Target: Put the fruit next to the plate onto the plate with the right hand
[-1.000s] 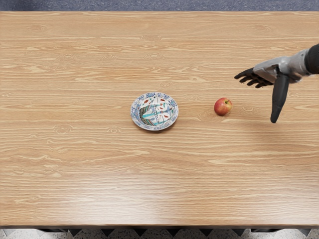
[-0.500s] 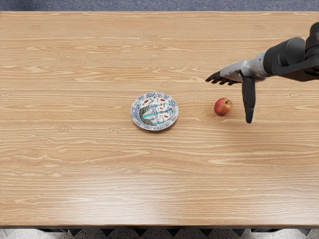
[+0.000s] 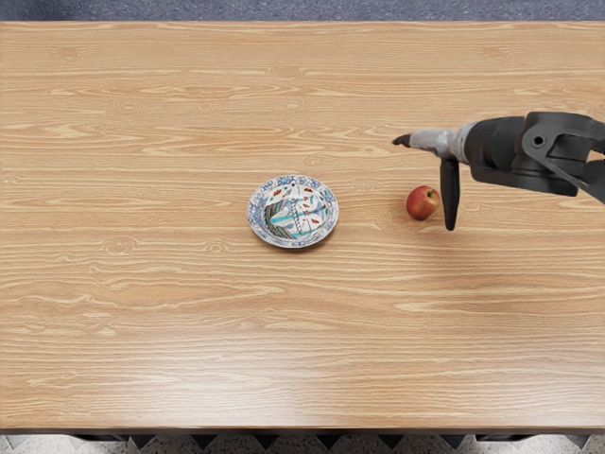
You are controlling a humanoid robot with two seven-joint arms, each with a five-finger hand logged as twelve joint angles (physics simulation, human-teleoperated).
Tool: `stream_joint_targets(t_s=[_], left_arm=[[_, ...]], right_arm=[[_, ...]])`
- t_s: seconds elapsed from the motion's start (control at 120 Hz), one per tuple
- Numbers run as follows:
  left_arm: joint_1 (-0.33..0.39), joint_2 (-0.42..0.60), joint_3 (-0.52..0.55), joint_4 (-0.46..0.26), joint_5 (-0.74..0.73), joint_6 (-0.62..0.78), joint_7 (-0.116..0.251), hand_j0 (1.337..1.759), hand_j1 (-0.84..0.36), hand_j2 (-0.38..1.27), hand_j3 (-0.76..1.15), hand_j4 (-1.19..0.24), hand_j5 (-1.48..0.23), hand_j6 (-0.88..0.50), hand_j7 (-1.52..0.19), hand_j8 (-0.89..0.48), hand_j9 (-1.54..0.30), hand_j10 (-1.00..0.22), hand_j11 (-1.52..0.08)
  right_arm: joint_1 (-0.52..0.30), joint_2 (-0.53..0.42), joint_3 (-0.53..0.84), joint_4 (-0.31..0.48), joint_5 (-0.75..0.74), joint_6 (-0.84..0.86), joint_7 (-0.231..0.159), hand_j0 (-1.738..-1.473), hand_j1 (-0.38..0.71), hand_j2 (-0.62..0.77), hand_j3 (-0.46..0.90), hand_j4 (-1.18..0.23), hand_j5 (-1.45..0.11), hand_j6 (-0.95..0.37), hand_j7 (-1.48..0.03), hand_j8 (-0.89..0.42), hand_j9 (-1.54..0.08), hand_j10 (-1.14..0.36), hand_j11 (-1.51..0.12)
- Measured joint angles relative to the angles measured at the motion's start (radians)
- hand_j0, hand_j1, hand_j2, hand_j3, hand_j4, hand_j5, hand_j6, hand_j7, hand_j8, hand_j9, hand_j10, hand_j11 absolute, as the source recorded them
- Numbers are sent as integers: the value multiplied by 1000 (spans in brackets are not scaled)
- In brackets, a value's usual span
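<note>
So, nearest the robot, the front stretch of the worktop [image 3: 302, 359] shows only wood grain. Farther in, about the middle, sits the patterned plate [image 3: 257, 204], upright and with no fruit on it. To its right, well apart from its rim, the red apple [image 3: 423, 202] rests on the wood, so the task's thing is not yet where it belongs. Just beside the apple on its right, one dark digit of the right robot hand [image 3: 442, 156] hangs down. It is close to the fruit but, as far as can be seen, not touching it. A little farther back, the rest of the hand reaches leftward above and behind the apple, released and holding nothing. Its arm comes in from the right edge. By my reckoning only the approach is made. Closing round the apple, lifting it, carrying it left to the plate and setting it down are all left to do.
</note>
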Motion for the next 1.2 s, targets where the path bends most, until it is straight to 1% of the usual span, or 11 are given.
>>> stream_joint_targets(t_s=[0.1,0.275,0.492,0.633,0.867,1.125,1.2], left_arm=[[0,0,0,0,0,0,0,1658,349,0,0,0,0,0,0,0,0,0,0],[0,0,0,0,0,0,0,1658,349,0,0,0,0,0,0,0,0,0,0],[0,0,0,0,0,0,0,1658,349,0,0,0,0,0,0,0,0,0,0],[0,0,0,0,0,0,0,1658,349,0,0,0,0,0,0,0,0,0,0],[0,0,0,0,0,0,0,1658,349,0,0,0,0,0,0,0,0,0,0],[0,0,0,0,0,0,0,1658,349,0,0,0,0,0,0,0,0,0,0],[0,0,0,0,0,0,0,1658,349,0,0,0,0,0,0,0,0,0,0]], right_arm=[[-38,21,-2,-13,-48,-41,0,-1658,-346,0,0,-5,-4,-7,-3,-6,-3,-5,-3],[-83,42,-6,-20,-104,-97,0,-1658,-307,-6,0,-39,-47,-40,-46,-39,-46,-38,-46],[-117,56,-6,-21,-161,-159,0,-1658,-223,-20,0,-109,-138,-111,-137,-110,-138,-108,-138],[-129,65,-8,-30,-181,-178,0,-1658,-167,-29,0,-157,-199,-158,-199,-157,-199,-156,-199],[-146,86,-10,-50,-222,-189,0,-1658,-113,-38,0,-202,-258,-204,-258,-203,-258,-201,-258],[-156,88,-10,-57,-237,-193,0,-1658,-83,-42,0,-226,-290,-228,-290,-227,-290,-226,-290],[-161,89,-10,-70,-238,-199,0,-1658,-80,-43,0,-229,-294,-231,-294,-230,-294,-229,-294]])
